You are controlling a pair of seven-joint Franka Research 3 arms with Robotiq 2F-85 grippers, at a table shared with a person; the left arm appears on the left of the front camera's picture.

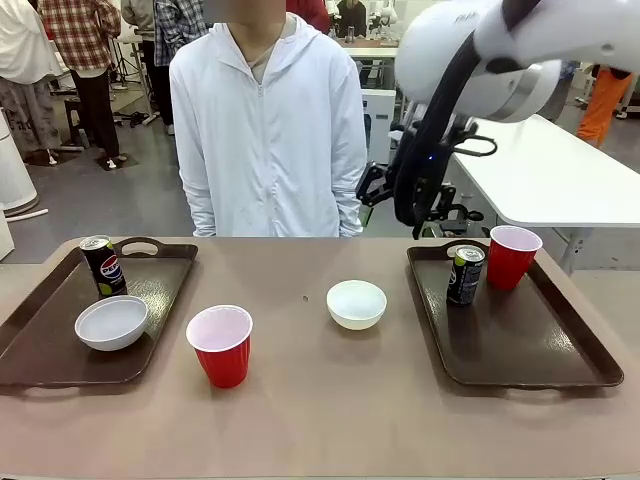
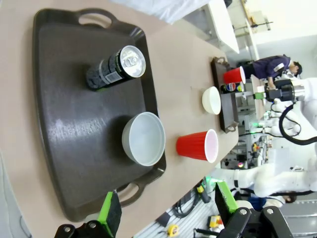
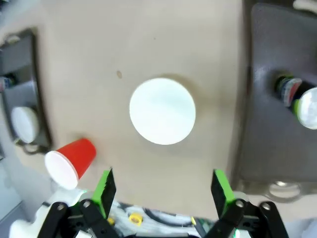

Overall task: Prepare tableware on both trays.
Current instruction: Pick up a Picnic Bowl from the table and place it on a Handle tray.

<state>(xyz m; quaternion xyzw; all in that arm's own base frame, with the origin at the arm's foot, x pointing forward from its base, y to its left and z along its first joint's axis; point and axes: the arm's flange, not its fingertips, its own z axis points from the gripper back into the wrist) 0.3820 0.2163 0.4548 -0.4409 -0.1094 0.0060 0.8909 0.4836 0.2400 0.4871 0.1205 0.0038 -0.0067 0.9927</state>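
The left tray (image 1: 45,350) holds a dark can (image 1: 103,266) and a white bowl (image 1: 112,322). The right tray (image 1: 530,340) carries a can (image 1: 465,274) and a red cup (image 1: 512,257). Between them on the bare table stand another red cup (image 1: 221,345) and a second white bowl (image 1: 356,304). My right gripper (image 3: 163,191) hangs open high above that bowl (image 3: 162,111), holding nothing; in the front view the right gripper (image 1: 410,200) shows over the table's far side. My left gripper (image 2: 167,208) is open and empty out past the left tray's near end.
A person in a white zip jacket (image 1: 265,130) stands at the far edge of the table, arms at the sides. A white table (image 1: 560,180) stands behind on the right. Bare tabletop (image 1: 300,420) stretches along the near edge between the trays.
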